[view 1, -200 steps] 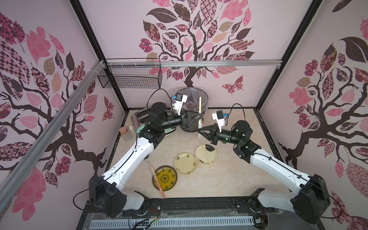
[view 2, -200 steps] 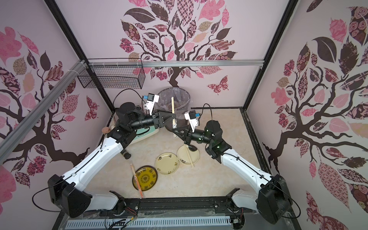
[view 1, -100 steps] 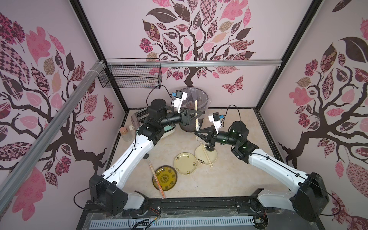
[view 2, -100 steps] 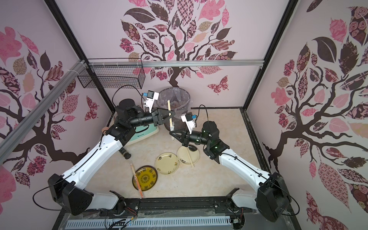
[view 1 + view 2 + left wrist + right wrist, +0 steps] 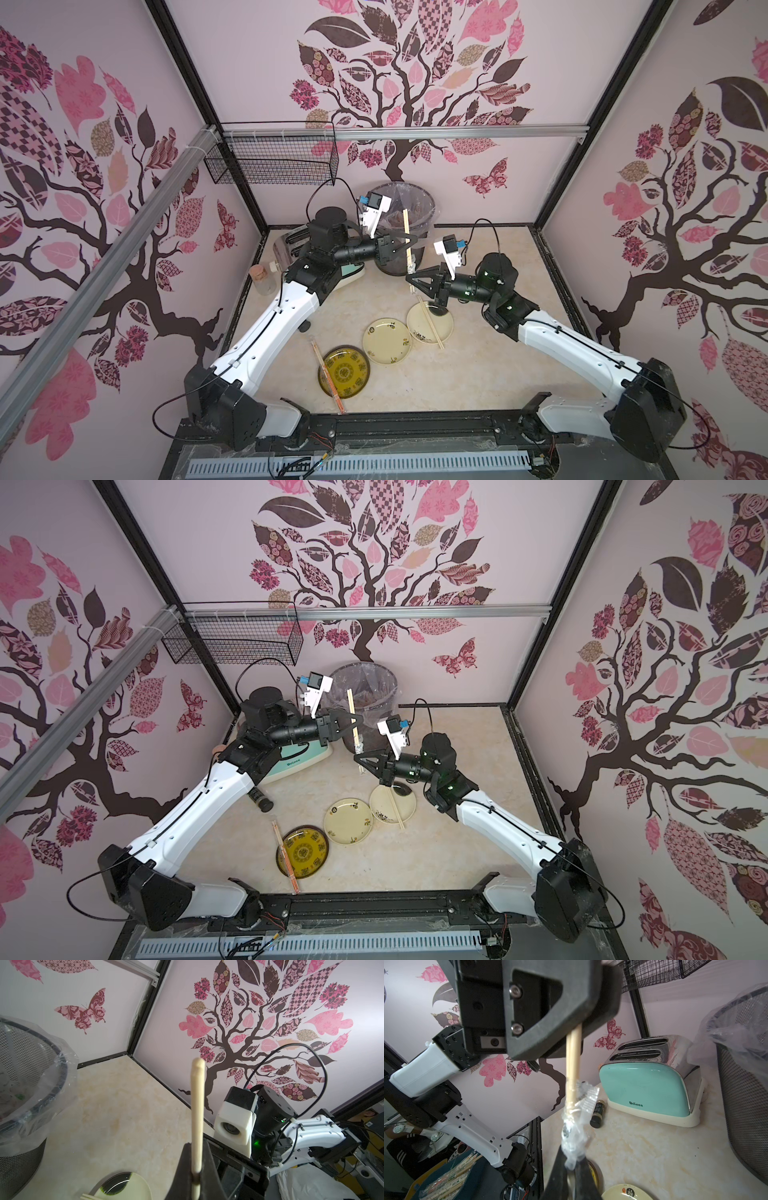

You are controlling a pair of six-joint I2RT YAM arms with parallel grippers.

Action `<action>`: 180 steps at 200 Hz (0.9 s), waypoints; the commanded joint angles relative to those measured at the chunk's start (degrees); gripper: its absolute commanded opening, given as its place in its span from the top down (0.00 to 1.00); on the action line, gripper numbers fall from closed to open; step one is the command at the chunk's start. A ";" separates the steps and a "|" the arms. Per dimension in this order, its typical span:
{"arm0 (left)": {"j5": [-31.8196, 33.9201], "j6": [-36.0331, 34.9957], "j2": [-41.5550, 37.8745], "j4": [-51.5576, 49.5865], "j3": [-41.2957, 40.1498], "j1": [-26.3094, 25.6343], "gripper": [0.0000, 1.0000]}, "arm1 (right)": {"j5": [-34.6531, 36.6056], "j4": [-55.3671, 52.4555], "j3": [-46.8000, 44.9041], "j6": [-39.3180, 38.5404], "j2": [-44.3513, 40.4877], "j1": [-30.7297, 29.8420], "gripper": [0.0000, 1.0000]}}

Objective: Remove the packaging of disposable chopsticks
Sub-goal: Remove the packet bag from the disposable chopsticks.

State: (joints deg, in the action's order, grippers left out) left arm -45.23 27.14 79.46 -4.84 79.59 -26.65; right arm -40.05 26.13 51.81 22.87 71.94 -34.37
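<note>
The pale marbled surface carries everything. The left arm rises from the near-left corner and stretches toward the middle of the far edge, its forearm roughly level above the surface. The right arm comes up from the near-right corner and reaches inward to meet it, with its wrist lower than the left one.

A mesh bin with a clear liner stands at the middle of the far edge. A mint toaster stands toward the far-left corner. Three plates lie in a slanting row near the middle of the surface:
- The dark yellow plate is nearest the near edge.
- A cream plate lies beside it.
- A second cream plate sits under the right wrist.

The left tool is clamped tight on the held pair of chopsticks, which stands upright in the air just in front of the bin. The right tool is pinched narrow just below, on the clear sleeve. The sleeve is crumpled around the lower end of that pair, and the sticks above it are bare.

A bare pair lies across the second cream plate. An orange-red sleeved pair lies over the left rim of the dark yellow plate, one end pointing at the near edge.
</note>
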 commanded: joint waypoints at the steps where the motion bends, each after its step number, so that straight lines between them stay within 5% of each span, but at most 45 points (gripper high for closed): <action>1: 1.84 0.06 -1.48 -0.16 0.48 0.04 1.00 | 2.69 -0.38 0.36 -1.40 -0.09 -0.09 0.81; 23: 4.68 -0.34 -2.33 -0.23 0.87 0.37 1.00 | 2.33 -0.71 -0.86 -1.61 -0.22 -0.02 0.66; 47: 5.07 -0.24 -2.32 0.30 1.26 0.64 1.00 | 1.56 -1.33 -2.43 -1.29 -0.22 -0.08 0.65; 116: 5.42 0.35 -2.04 1.18 0.80 0.79 1.00 | -0.88 0.15 -9.54 1.76 -1.50 -0.14 0.91; 152: 5.42 0.46 -1.94 1.24 0.82 0.78 1.00 | -0.52 0.13 -11.63 2.01 -2.24 -0.15 0.93; 180: 5.21 0.46 -2.02 1.24 0.48 0.81 1.00 | 1.11 -1.25 -11.16 1.32 -3.33 -0.13 0.68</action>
State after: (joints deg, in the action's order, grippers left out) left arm -39.92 27.24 78.35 -5.19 79.59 -26.02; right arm -39.81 25.04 39.77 24.86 70.81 -34.44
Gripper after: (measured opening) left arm 0.062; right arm 0.220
